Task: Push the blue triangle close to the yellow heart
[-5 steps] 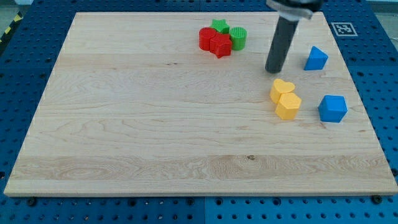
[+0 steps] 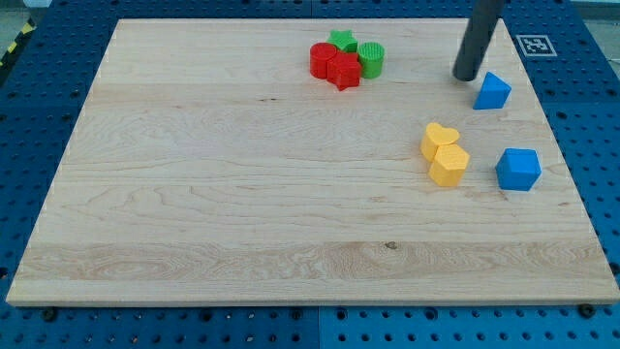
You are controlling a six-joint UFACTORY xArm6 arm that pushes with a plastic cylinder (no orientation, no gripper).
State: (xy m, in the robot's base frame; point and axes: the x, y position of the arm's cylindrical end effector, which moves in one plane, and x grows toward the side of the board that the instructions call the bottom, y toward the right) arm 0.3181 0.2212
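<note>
Tip has shifted from twelve o'clock of yellow heart to ten o'clock of blue triangle, just beside it; I have no fingers, only a rod, lining up my push.

The tip rests on the board near the view's top right. The triangle lies just beside it, toward the view's right and slightly lower. The heart and a second block touching it sit below the tip. A cube lies lower right, and a cluster of four blocks lies well left.

Blue triangle upper right, yellow heart below-left, apart
</note>
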